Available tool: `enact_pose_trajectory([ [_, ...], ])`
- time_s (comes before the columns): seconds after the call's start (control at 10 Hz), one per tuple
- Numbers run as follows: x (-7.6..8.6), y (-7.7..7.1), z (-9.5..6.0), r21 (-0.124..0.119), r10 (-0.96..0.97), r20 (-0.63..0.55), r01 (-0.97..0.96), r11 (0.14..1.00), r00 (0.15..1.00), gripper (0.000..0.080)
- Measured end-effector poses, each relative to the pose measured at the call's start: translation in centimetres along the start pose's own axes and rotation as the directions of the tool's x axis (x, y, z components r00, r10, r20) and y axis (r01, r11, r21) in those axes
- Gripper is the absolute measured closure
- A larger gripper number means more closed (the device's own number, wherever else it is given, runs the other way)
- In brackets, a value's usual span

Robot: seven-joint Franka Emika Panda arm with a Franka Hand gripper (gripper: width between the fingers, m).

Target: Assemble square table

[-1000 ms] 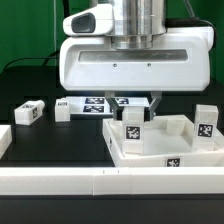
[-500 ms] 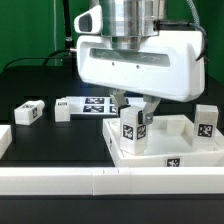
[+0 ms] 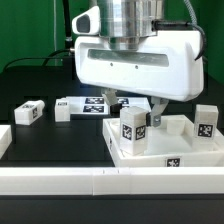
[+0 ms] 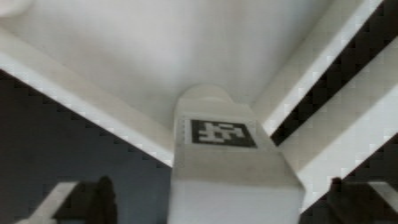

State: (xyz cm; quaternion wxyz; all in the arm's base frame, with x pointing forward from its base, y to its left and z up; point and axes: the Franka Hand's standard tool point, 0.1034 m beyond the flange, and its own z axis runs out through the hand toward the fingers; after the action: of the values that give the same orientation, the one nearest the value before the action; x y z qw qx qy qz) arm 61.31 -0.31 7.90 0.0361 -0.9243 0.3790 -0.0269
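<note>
1. Black surface (image 3: 40,140) fills the foreground; a long white border rail (image 3: 100,182) runs across its near edge.
2. Just behind the rail lies the square table top (image 3: 150,158), rim upward, toward the exterior view's right.
3. One leg (image 3: 133,130) stands upright at the top's near corner on the exterior view's left; a second leg (image 3: 205,122) stands upright at the corner on the right.
4. The claw (image 3: 137,112) hangs over the first leg, spread wide; the wrist view shows that leg's (image 4: 222,135) tagged face between the dark fingertips (image 4: 80,200), with a gap on each side.
5. Farther back the marker board (image 3: 92,104) lies flat; a loose leg (image 3: 28,113) lies well apart on the exterior view's left.
</note>
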Motion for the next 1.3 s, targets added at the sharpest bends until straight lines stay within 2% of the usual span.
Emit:
enact_pose_trajectory([
  [0.3, 0.24, 0.23, -0.02, -0.001, -0.340, -0.001, 0.340, 0.940, 0.940, 0.0152],
  [0.5, 0.21, -0.03, -0.06, -0.006, -0.528, -0.002, 0.528, 0.849, 0.849, 0.0150],
  [0.8, 0.28, 0.00, -0.08, -0.006, -0.668, -0.002, 0.668, 0.744, 0.744, 0.0150],
  [1.3, 0.35, 0.04, -0.04, -0.032, -0.927, 0.018, 0.927, 0.375, 0.375, 0.0150],
])
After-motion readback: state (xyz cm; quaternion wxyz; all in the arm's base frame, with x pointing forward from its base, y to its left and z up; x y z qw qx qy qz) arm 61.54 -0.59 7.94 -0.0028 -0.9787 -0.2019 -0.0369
